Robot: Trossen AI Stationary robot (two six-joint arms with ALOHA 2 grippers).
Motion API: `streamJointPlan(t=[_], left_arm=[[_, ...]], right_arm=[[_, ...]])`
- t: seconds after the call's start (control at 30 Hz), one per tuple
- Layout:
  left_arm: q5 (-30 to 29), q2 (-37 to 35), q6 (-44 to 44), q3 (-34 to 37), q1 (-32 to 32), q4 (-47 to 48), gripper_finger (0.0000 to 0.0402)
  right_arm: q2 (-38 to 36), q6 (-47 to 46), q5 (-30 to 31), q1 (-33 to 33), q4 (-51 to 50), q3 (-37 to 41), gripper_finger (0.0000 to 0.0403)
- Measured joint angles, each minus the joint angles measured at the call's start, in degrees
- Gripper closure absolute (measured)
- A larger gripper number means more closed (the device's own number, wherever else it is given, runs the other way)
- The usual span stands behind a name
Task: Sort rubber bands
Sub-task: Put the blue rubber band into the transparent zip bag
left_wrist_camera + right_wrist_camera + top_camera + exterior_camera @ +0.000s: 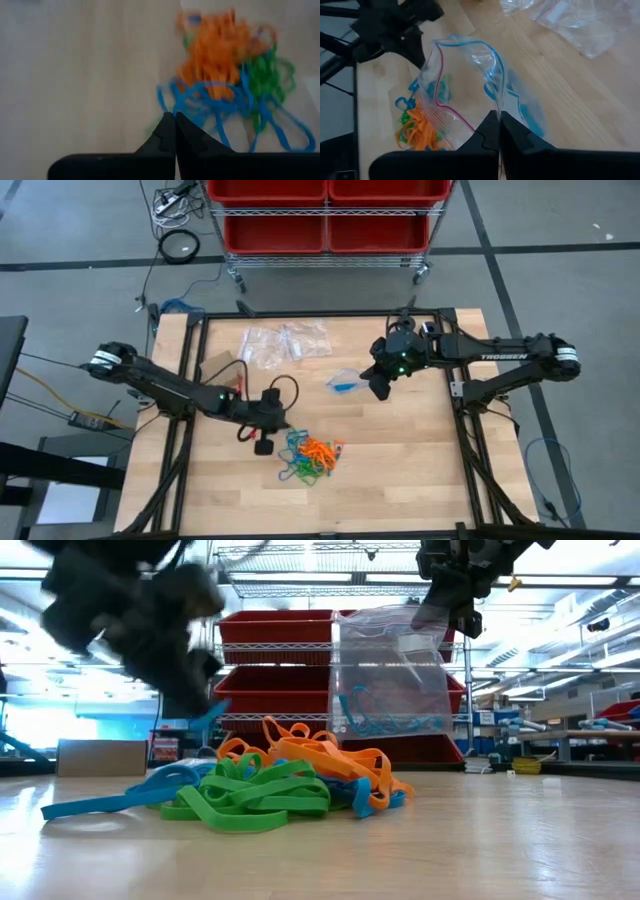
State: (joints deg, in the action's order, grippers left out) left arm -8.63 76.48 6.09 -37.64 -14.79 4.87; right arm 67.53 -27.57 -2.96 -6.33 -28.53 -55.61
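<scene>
Blue band (pixel 200 107) pinched by left gripper (pixel 175 120) at pile edge; right gripper (pixel 499 120) clamped on bag (pixel 465 85). Next, probably: lift, carry to bag mouth.

text: "TROSSEN" | on: right arm (pixel 505 357), white letters on its dark forearm, high view | other views: no lettering readable | bags, bins, table: no readable labels, numbers or signs

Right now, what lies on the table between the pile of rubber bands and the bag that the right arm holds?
Nothing: in the high view, only bare wood lies between the rubber bands and the held bag.
</scene>
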Motion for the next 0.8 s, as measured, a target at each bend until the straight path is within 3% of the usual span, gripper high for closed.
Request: streamJointPlan(t=[0.27,0.4,0.8], left_arm=[[-14.58,-4.45,-13.85,-17.21,0.16,9.09,0.0401],[-17.78,-3.86,-19.62,-23.33,1.14,9.13,0.0401],[-22.12,1.90,-27.27,-25.26,3.98,4.46,0.0401]], right_arm=[[4.88,-1.27,-3.79,0.31,5.23,0.00,0.0403],[8.70,-1.44,-6.42,0.31,10.40,0.00,0.0403],[13.11,-4.80,-10.14,0.28,20.67,-0.71,0.0403]])
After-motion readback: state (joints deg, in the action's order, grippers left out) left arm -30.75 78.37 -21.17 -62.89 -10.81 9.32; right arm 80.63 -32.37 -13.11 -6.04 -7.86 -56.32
